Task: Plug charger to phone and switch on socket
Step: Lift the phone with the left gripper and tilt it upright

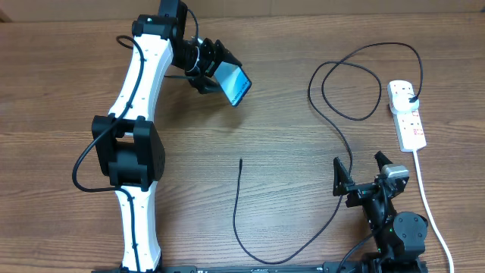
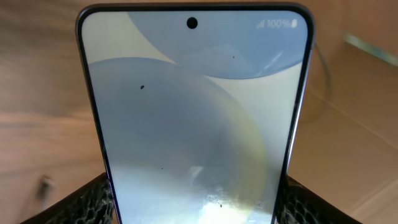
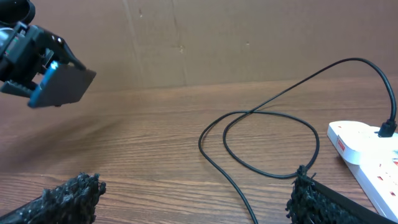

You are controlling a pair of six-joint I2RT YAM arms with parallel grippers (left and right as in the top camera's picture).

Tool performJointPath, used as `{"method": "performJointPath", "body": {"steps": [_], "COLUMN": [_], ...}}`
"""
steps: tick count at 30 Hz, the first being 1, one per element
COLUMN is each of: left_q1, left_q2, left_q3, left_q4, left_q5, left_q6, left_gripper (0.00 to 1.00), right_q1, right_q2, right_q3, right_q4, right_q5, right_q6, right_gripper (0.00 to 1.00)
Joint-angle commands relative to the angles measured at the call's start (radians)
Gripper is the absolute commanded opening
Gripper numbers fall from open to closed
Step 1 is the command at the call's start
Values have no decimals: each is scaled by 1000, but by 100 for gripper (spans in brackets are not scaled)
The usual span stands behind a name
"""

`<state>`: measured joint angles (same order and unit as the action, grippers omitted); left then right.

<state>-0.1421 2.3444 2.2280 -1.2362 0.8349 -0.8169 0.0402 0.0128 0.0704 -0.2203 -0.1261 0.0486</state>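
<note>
My left gripper [image 1: 214, 73] is shut on the phone [image 1: 236, 85] and holds it lifted and tilted above the far middle of the table. The phone's light blue screen [image 2: 193, 118] fills the left wrist view, between both fingers. In the right wrist view the phone [image 3: 59, 85] hangs at upper left. The charger's black cable [image 1: 333, 129] loops across the right side. Its free connector tip [image 1: 240, 161] lies at table centre, and its plug [image 1: 410, 98] sits in the white socket strip [image 1: 407, 115]. My right gripper [image 1: 362, 178] is open and empty, raised at front right, with the cable [image 3: 261, 168] running between its fingers.
The thick white cord [image 1: 428, 205] runs from the socket strip to the front right edge. A cardboard wall [image 3: 217, 37] stands behind the table. The left arm [image 1: 136, 136] stretches across the left side.
</note>
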Motion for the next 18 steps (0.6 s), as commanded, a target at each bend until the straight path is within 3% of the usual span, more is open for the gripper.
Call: {"method": "performJointPath", "body": {"steps": [1, 10, 18], "left_q1": [4, 4, 4], "left_q2": [0, 0, 0], "left_q3": [32, 32, 32], "left_q4": [-2, -2, -2], "left_q5": [220, 434, 450], "left_q6": [-122, -176, -256], "left_gripper": [4, 4, 4], "right_q1": [5, 5, 5], "right_q2": [-10, -10, -10], "right_q3": [-5, -5, -5], "right_q4": [6, 6, 6], "right_q5": [6, 6, 6], "right_q6": [0, 0, 0], "right_gripper": [100, 100, 100]}}
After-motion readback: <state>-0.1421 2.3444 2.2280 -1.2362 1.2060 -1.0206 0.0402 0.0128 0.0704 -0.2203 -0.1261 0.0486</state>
